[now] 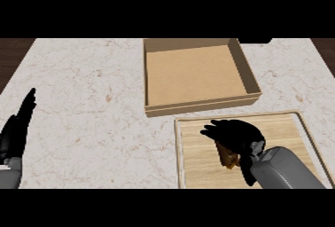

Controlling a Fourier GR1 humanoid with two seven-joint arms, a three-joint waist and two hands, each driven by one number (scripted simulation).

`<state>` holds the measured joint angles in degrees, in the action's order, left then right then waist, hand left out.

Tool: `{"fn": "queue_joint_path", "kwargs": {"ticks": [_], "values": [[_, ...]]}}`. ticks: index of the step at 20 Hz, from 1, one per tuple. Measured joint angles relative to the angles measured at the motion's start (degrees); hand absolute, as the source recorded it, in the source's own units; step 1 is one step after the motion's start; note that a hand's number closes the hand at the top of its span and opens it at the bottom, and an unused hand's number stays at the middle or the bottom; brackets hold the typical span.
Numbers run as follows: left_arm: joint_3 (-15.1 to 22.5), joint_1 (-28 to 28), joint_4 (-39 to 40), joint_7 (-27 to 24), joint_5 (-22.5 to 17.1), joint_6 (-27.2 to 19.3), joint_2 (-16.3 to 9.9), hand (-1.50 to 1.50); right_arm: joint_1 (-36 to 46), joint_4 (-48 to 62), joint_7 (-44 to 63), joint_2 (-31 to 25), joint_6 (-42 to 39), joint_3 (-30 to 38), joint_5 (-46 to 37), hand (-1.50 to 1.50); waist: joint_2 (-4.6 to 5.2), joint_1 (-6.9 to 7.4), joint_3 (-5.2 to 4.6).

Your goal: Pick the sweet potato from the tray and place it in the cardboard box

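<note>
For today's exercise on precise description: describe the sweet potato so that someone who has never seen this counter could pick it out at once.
Start at the open cardboard box on the marble counter; just below it lies a pale wooden tray. On that tray, the robot's right hand curls over the sweet potato. It is the only orange-brown, rough-skinned lump there, peeking out beneath the black fingers.

Right hand [234,132] curled over sweet potato [227,157] on tray [196,168], beside cardboard box [196,75].
</note>
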<state>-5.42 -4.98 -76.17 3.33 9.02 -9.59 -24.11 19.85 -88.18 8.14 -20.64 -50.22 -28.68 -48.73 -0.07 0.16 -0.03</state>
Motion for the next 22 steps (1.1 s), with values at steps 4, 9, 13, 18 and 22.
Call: {"fn": "queue_joint_path", "kwargs": {"ticks": [4,9,13,18,22], "values": [[-0.6,-0.1,-0.2,-0.1,0.5,0.7,0.6,0.00,0.6,2.3,-3.4,0.3,6.1,-0.4,-4.0,1.50,-0.21,0.15,-0.05],[-0.7,0.3,-1.1,0.3,1.2,1.1,1.5,0.00,2.9,7.3,-9.1,1.5,16.2,-0.6,-8.9,1.50,-0.49,0.34,-0.17],[-1.0,0.0,-1.1,0.7,2.1,1.1,2.0,0.00,2.4,6.8,-10.0,1.8,20.7,-0.5,-12.7,1.50,-0.39,0.15,-0.15],[-2.5,1.0,-1.3,1.1,1.5,1.1,1.3,0.00,-1.4,5.9,3.2,4.5,27.4,10.0,-13.3,1.50,-0.53,-2.12,-0.02],[-3.9,2.0,-1.3,1.1,0.9,1.1,0.7,0.00,-5.8,3.7,15.8,6.7,35.5,19.6,-14.5,1.50,-0.81,-3.92,0.05]]}}
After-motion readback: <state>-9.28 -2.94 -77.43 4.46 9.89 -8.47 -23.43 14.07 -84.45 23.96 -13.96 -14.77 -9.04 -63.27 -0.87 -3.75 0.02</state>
